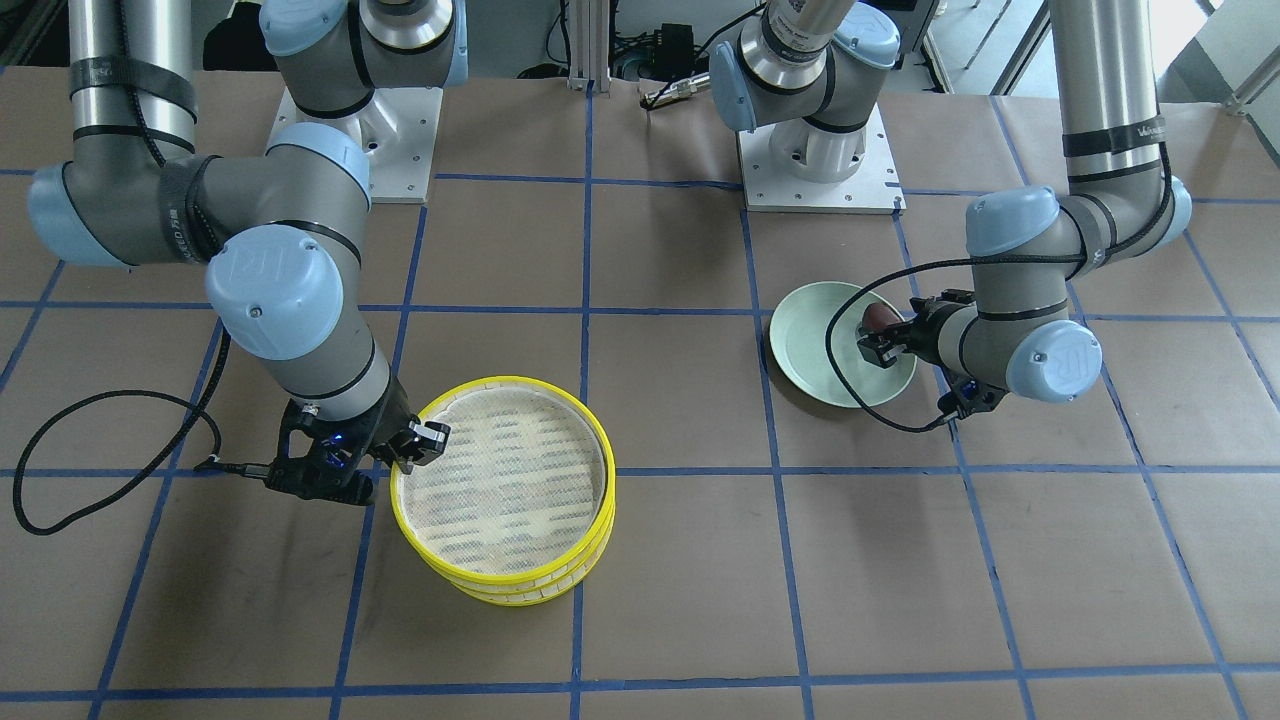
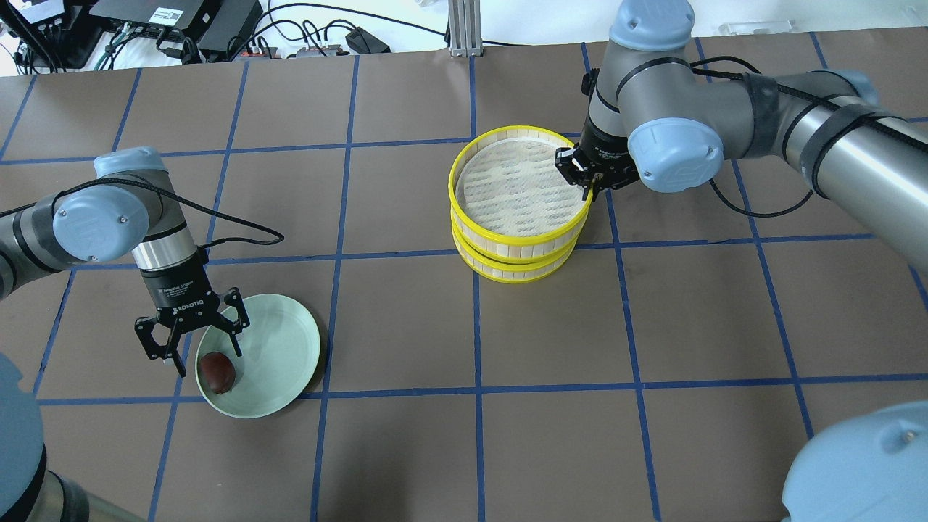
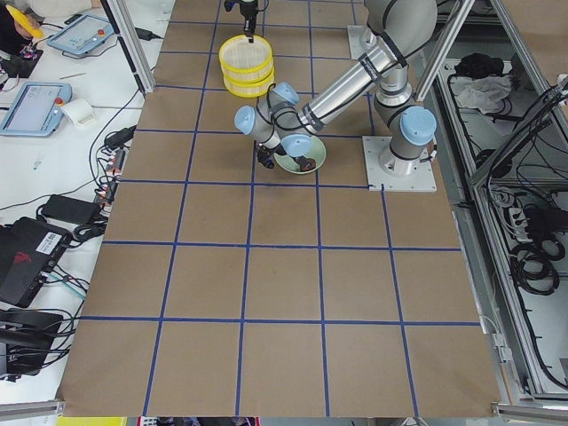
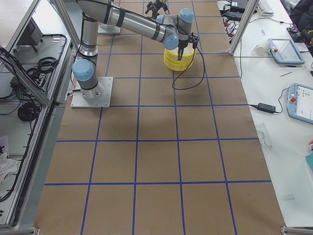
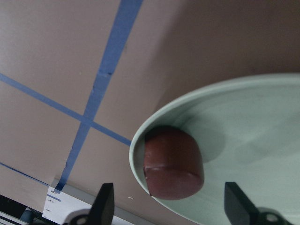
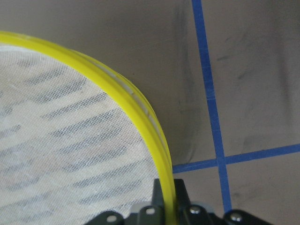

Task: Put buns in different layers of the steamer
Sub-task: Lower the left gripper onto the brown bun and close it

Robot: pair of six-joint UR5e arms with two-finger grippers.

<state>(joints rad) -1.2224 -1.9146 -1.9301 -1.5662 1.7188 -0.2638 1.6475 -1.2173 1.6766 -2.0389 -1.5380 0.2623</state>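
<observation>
Table (image 2: pixel 406 449): brown paper, blue tape (image 2: pixel 551 389) grid, scuff marks around the trays in the right wrist view. All clock directions are as the overhead view shows them.

- Left end effector (image 2: pixel 206 359): open and pointing down over the plate (image 2: pixel 290 341), one finger on each side of the brown bun (image 2: pixel 217 372) with a gap on both. The left wrist view confirms it holds nothing.
- The brown bun lies inside the plate against the rim at 8 o'clock. The plate is pale green and sits at 8 o'clock from table centre.
- Right end effector (image 2: pixel 586 177): clamped on the yellow rim of the top tray (image 2: pixel 522 249) at its 3 o'clock. The right wrist view shows one finger inside the rim and one outside.
- The top tray sits on the bottom tray (image 2: pixel 507 270), slightly offset toward 12. The stack is at 1 o'clock from table centre, well apart from the plate. The top tray's mesh floor shows bare, and the bottom tray's floor is hidden.

Room:
- Both arm bases are bolted on white plates (image 1: pixel 820 170) at the robot's edge of the table.
- There is an aluminium frame (image 3: pixel 133 35) around the cell.
- A white bench along the operators' side carries tablets (image 3: pixel 31 96), power bricks (image 3: pixel 27 257) and loose cables (image 3: pixel 111 155).
- More cable coils (image 3: pixel 532 257) lie on the floor behind the robot.
</observation>
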